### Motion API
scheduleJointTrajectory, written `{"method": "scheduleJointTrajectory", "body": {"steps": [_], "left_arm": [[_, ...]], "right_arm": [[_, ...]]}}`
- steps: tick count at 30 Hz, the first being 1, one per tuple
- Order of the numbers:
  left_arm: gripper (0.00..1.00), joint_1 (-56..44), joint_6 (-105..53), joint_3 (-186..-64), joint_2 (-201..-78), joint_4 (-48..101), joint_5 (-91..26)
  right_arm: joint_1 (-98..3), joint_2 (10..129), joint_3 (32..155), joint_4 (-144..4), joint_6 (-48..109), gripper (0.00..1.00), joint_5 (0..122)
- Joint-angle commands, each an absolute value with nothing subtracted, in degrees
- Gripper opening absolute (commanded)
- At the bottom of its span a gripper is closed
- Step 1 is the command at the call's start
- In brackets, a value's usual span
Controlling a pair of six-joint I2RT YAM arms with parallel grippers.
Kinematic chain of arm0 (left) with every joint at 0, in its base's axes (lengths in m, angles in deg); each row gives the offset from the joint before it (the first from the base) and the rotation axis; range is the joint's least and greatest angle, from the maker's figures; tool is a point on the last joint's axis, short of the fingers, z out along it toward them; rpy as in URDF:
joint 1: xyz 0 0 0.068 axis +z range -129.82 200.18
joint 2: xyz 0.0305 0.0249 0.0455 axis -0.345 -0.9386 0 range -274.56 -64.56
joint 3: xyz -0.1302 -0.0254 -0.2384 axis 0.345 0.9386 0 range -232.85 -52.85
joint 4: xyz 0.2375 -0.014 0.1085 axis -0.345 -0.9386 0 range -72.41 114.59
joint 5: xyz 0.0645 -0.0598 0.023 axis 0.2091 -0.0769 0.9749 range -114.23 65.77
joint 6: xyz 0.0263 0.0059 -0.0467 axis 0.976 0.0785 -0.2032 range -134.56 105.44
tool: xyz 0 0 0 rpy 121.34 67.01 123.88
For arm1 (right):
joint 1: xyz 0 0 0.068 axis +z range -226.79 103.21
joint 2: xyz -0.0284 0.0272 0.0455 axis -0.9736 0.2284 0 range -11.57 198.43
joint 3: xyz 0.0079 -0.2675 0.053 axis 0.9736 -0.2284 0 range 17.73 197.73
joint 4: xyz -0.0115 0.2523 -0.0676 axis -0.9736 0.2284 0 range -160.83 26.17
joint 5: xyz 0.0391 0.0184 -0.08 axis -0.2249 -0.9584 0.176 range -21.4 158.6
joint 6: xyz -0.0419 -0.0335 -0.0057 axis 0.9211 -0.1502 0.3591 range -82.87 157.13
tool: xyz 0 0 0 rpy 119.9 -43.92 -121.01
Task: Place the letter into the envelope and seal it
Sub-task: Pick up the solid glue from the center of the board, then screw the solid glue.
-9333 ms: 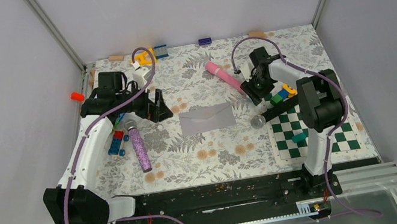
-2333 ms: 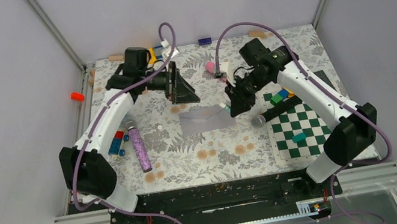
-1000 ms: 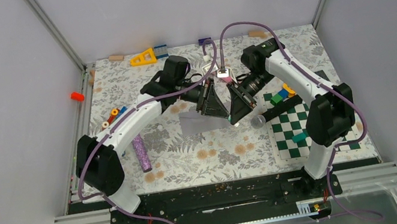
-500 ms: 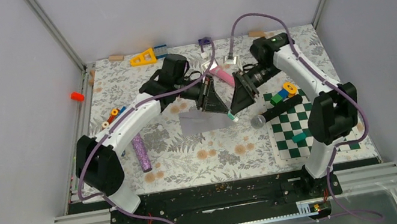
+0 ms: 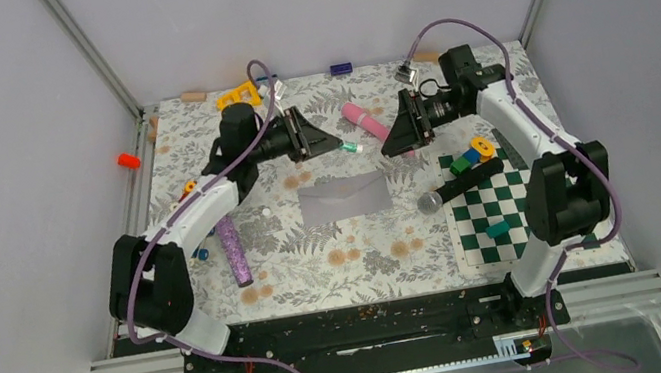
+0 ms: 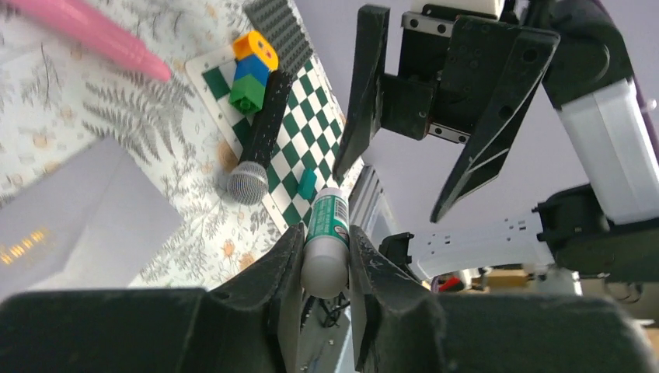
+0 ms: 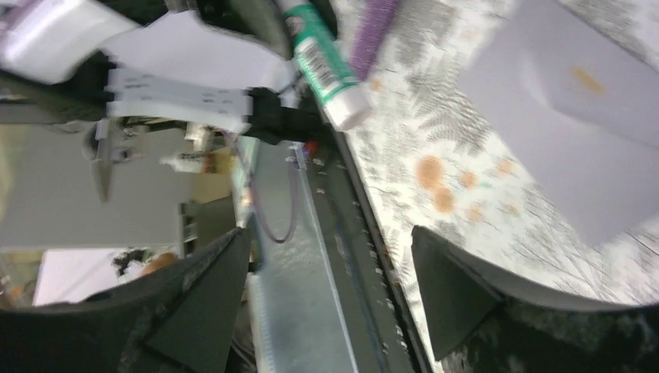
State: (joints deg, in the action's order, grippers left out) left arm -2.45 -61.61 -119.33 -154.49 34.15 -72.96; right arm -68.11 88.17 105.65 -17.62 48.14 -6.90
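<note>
The pale grey envelope (image 5: 345, 198) lies flat mid-table with its flap folded down; it also shows in the wrist views (image 6: 85, 210) (image 7: 575, 116). The letter is not in view. My left gripper (image 5: 337, 146) hangs above the table behind the envelope, shut on a green-and-white glue stick (image 5: 350, 147) (image 6: 325, 241) that pokes out toward the right arm. My right gripper (image 5: 388, 149) (image 7: 330, 233) faces it a short way off, open and empty, with the glue stick (image 7: 322, 62) ahead of it and well beyond its fingers.
A pink cylinder (image 5: 371, 124) lies behind the envelope. A microphone (image 5: 454, 188) and coloured blocks (image 5: 470, 157) sit on the green-and-white checkerboard mat (image 5: 516, 226) at right. A purple glitter tube (image 5: 234, 250) lies at left. Small blocks line the back edge.
The two grippers were close together over the envelope. They have drawn apart and risen; the right one has opened wide, and the glue stick has gone off with the left one.
</note>
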Motion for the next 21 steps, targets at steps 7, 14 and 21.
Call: {"method": "scheduleJointTrajectory", "body": {"steps": [7,14,21], "left_arm": [[0.00,-2.58,-79.42,-109.98,-152.13,55.59,-68.62],[0.00,-2.41,-81.10,-107.69,-152.02,58.95,-67.64],[0.00,-2.07,-81.15,-106.94,-152.64,59.83,-67.04]], "right_arm": [[-68.80,83.79,77.45,-120.30,-30.41,0.82,1.20],[-66.80,89.72,73.76,-151.87,-54.08,0.78,5.31],[-62.73,89.56,71.57,-150.21,-52.29,0.74,7.15]]}}
